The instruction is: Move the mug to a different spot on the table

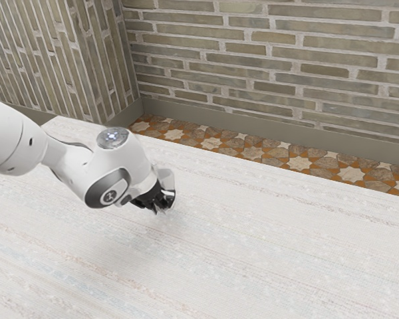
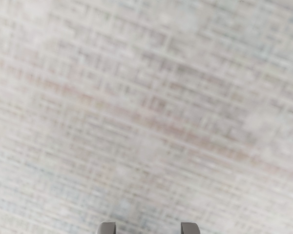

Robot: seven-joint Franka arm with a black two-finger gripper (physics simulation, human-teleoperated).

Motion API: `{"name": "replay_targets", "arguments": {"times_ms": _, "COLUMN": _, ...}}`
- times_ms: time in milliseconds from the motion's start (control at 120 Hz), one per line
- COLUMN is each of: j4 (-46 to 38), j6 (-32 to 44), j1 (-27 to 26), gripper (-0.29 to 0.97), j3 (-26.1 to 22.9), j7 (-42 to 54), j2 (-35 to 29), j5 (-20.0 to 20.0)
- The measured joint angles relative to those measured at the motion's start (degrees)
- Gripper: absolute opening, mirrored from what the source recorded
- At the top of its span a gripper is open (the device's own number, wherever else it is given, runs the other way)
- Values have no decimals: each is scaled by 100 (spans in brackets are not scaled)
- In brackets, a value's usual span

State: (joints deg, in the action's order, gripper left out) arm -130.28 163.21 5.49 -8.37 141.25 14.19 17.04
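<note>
Exterior view: raised camera beside the arm, looking down and across the surface toward a brick wall. Wrist view: hand-mounted, very near, facing down past the fingers. Shared: pale surface beneath the fingers.

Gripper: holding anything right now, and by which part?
Nothing is held; the black two-finger gripper is open just above the pale wood-grain table.

— What lies under the hand?
— Pale bench with a fine crosshatched grain, and a faint reddish streak running slantwise across it.
— And the fingers?
— Two grey tips, standing apart, bench surface showing between them.
</note>
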Motion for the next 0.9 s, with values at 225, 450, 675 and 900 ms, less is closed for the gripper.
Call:
{"name": "replay_targets", "arguments": {"times_ms": 225, "j4": 41, "j6": 27, "j1": -16, "gripper": 6, "j3": 0, "j7": -89, "j2": 322, "j5": 60}}
{"name": "replay_targets", "arguments": {"times_ms": 450, "j4": 11, "j6": 32, "j1": -23, "gripper": 33, "j3": 3, "j7": -160, "j2": 280, "j5": 51}}
{"name": "replay_targets", "arguments": {"times_ms": 675, "j4": -292, "j6": 22, "j1": -30, "gripper": 46, "j3": 3, "j7": -233, "j2": 63, "j5": 24}}
{"name": "replay_targets", "arguments": {"times_ms": 900, "j4": -538, "j6": -7, "j1": -67, "gripper": 56, "j3": 3, "j7": -350, "j2": -331, "j5": 20}}
